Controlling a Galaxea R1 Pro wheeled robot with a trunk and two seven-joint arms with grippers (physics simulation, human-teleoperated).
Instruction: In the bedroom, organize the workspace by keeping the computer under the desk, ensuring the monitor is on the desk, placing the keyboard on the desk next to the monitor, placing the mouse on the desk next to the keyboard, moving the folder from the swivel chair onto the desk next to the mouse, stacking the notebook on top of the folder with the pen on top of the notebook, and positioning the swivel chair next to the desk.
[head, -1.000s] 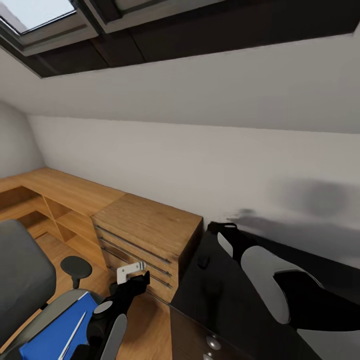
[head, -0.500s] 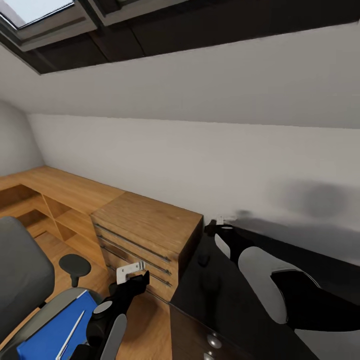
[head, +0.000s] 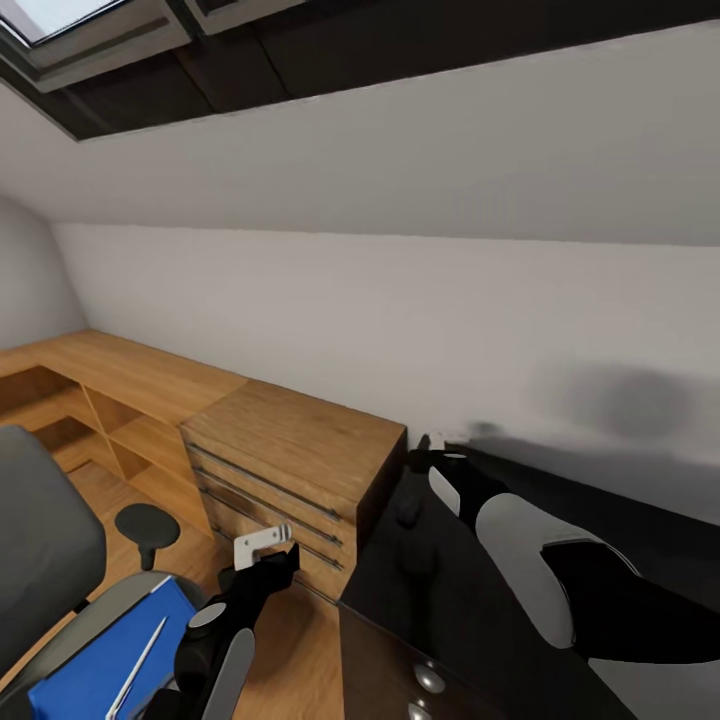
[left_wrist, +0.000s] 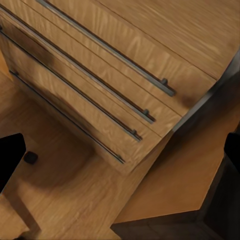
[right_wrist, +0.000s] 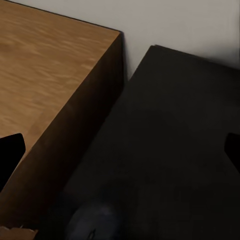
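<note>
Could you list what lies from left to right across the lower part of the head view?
Swivel chair → blue folder on its seat → left gripper → wooden drawer unit → dark desk → right arm.

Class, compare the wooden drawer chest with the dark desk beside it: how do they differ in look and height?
The drawer chest is light, grained wood; the desk is near-black and plain. The chest has long bar handles, the desk round knobs. The chest's top looks slightly higher. Both stand against the white wall.

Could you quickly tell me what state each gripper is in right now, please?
Left gripper: open, holding nothing.
Right gripper: open, holding nothing, over the dark desk.
</note>
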